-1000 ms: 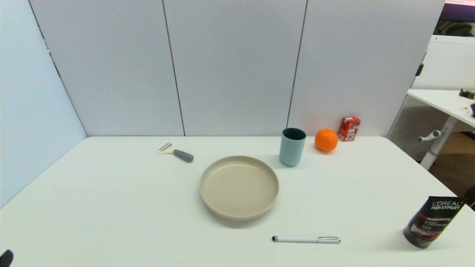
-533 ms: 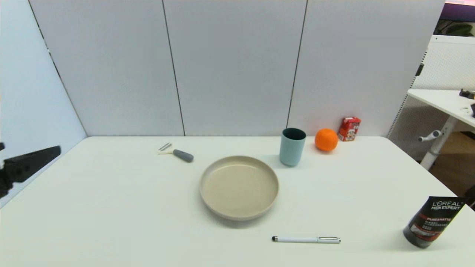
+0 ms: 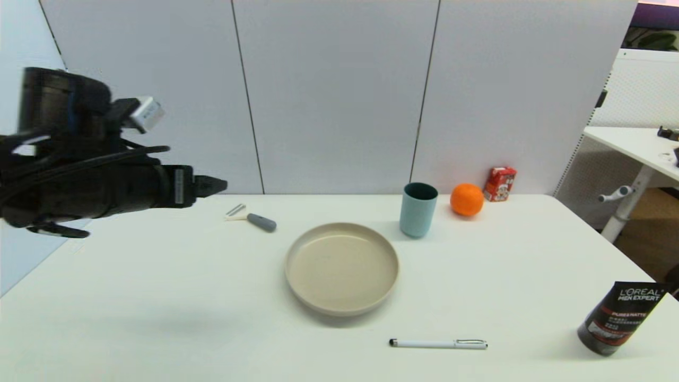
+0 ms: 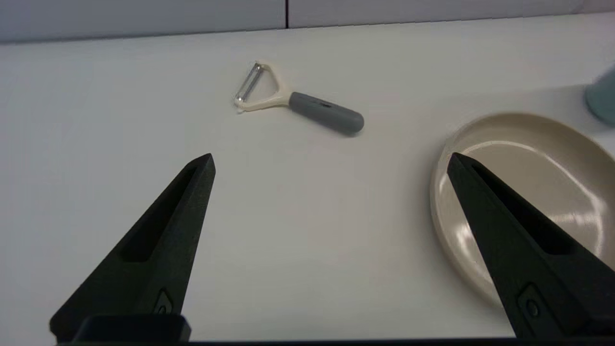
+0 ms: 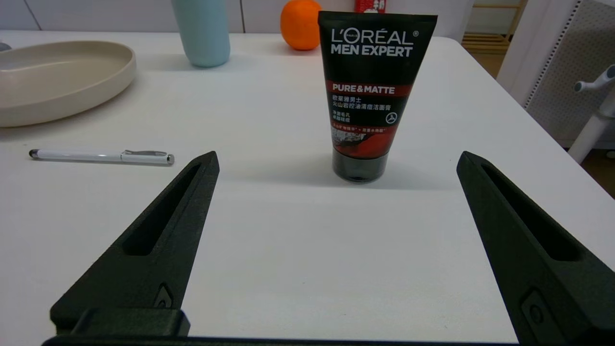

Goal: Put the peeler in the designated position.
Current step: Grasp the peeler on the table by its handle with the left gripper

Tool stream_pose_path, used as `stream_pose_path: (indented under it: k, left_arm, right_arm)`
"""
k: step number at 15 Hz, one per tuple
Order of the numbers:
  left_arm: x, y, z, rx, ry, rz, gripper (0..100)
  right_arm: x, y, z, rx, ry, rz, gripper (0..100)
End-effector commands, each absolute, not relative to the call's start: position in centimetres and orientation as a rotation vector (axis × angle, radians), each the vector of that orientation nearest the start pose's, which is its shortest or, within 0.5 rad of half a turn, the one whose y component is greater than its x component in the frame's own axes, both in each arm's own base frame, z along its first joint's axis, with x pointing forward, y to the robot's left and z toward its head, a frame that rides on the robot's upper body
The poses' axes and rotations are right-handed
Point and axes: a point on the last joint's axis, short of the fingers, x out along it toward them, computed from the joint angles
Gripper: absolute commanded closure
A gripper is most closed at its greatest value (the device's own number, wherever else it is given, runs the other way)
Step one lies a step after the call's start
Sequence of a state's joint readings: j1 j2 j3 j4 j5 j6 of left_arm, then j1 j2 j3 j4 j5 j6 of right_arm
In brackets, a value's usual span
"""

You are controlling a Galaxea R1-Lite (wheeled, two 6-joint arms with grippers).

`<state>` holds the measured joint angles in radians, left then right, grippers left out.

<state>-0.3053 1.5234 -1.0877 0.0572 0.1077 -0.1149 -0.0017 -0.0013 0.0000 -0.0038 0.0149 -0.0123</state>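
Swinging in from the left, the left gripper (image 4: 329, 166) hung above the white worktop (image 3: 159, 286), jaws wide and empty. The peeler (image 3: 250, 217) lay far-left of the beige plate (image 3: 342, 268), grey wall panels (image 3: 329, 95) behind.

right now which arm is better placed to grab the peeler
Left. The left gripper is raised near the peeler, open and facing it; the right gripper sits by the black tube.

Beige plate (image 3: 342, 268) mid-table; blue cup (image 3: 418, 209), orange (image 3: 467, 199), red carton (image 3: 499, 184) behind; pen (image 3: 438, 344), black tube (image 3: 618, 317) nearer.
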Motion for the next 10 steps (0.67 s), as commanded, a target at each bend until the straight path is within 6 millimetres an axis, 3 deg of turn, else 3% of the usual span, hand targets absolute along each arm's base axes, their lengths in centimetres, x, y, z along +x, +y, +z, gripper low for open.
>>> stream_pose_path:
  k: [1,5,10]
  left_arm:
    - [30.9,-13.5,20.7,0.034,0.554,0.050,0]
    - [34.3,-16.3,19.2,0.060,0.565,0.043,0]
    - [35.8,-17.0,16.5,0.072,0.699,0.083,0]
  right_arm:
    - [-2.3,0.0,7.6,-0.014,-0.005,0.014,0]
    - [-2.3,0.0,7.6,-0.014,-0.005,0.014,0]
    - [-2.3,0.0,7.6,-0.014,-0.005,0.014,0]
